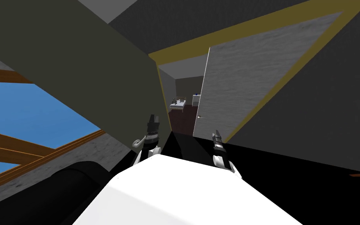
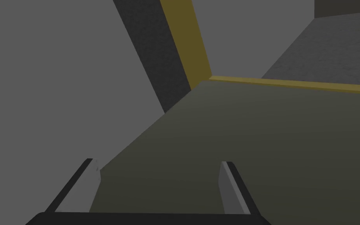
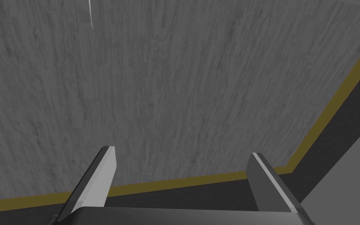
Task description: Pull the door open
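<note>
Door leaf [image 1: 77,70] on L w/ lever [image 1: 138,142], panel [image 1: 245,78] on R; bed [image 1: 178,104] beyond, btwn them.

A wood-framed window [image 1: 23,113] shows blue; a distant bed [image 1: 178,104] on dark floor [image 1: 181,122].

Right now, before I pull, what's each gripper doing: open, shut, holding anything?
Left gripper: open, holding nothing, facing the olive panel.
Right gripper: open, holding nothing, facing the grey door.

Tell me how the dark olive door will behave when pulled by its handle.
The olive door is a broad flat slab, so it should stay stiff and swing as one piece. A room shows past its edge, so it is probably unlatched and moves freely. Its small curved handle looks smooth; the open left hand might slip off.
</note>
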### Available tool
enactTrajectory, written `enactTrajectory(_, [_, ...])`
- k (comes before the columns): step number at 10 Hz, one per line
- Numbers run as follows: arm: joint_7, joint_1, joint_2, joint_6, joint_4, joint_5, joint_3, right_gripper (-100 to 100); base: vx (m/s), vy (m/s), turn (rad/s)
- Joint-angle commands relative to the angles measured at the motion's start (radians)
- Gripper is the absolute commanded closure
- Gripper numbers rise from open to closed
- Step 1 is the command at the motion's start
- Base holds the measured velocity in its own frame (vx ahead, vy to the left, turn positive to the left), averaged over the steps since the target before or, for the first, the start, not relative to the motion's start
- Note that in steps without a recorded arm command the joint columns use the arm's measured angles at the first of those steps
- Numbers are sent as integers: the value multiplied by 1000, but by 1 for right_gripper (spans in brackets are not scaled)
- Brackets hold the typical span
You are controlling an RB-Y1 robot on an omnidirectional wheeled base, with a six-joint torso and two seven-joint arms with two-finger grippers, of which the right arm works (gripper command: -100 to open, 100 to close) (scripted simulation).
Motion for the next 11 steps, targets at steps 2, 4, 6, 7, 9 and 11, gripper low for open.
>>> enactTrajectory(2, [1, -31, -4, -15, 74, -6, -14, -100, 111, -22, 105])
enactTrajectory(4, [2, -56, -6, -27, 129, -10, -25, -100, 84, -18, 121])
enactTrajectory(6, [3, -80, -9, -40, 192, -15, -36, -100, 98, -22, 98])
enactTrajectory(7, [3, -93, -10, -46, 221, -17, -41, -100, 101, -34, 121])
enactTrajectory(9, [4, -115, -12, -58, 273, -21, -51, -100, 95, -36, 95])
enactTrajectory(11, [4, -127, -13, -64, 302, -23, -56, -100, 73, -25, 58])
